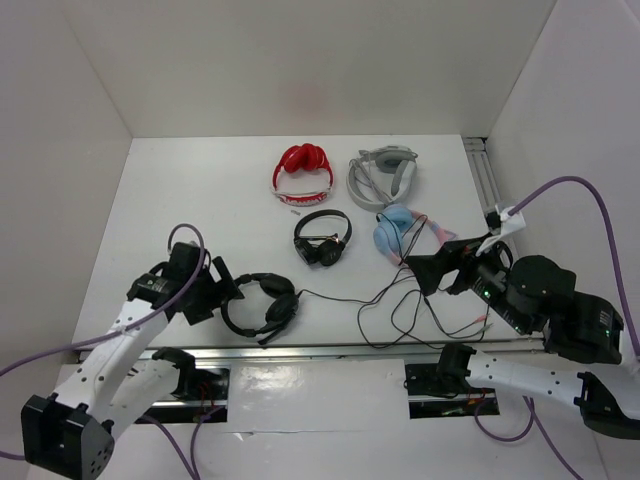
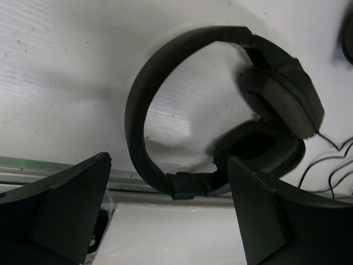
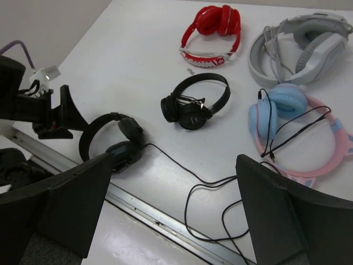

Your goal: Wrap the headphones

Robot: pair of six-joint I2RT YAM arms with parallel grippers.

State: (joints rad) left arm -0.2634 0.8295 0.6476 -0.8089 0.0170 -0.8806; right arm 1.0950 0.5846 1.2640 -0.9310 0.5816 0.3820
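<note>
Probably light headphones, stiff at the headband and limp along the cable; best pinched mid-band, with left gripper and right gripper jaws both apart.

- Flat white matte tabletop, boxed in on three sides.
- Plain white back wall panel, upright at the far edge, faintly pink-tinged near its middle.
- Plain white left wall panel and plain white right wall panel, slanting outward in the overhead view.
- Slotted silver aluminium bar along the table's far right edge.
- Long silver metal rail across the near edge, with a glossy white board just on its near side.
- Soft, even light, with only pale shadows.
</note>
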